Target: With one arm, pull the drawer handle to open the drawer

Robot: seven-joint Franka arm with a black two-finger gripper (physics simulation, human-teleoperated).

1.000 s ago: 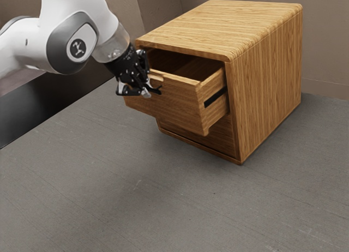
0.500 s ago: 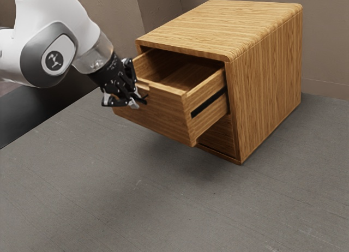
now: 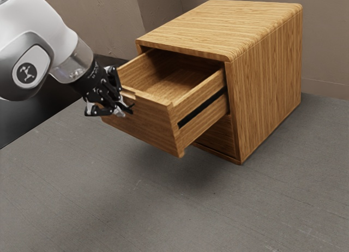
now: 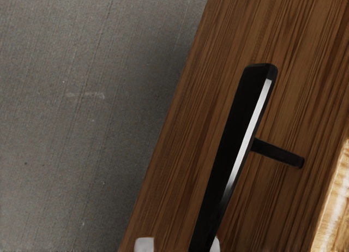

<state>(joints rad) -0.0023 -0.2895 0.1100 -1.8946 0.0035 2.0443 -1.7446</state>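
One drawer [image 3: 150, 124] | front edge well clear of cabinet [image 3: 267, 83] | pincer [image 3: 117, 103] at handle [image 4: 234, 154]

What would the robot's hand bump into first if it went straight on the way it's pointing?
Probably the handle, right in front of the hand; the drawer front lies just behind it.

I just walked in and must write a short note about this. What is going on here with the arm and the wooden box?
A white robot arm is opening the drawer of a light wooden cabinet. Its jaws are closed on the black bar handle at the drawer's front. The wooden drawer stands pulled well out of the cabinet, with its inside visible from above. The cabinet sits on a grey surface.
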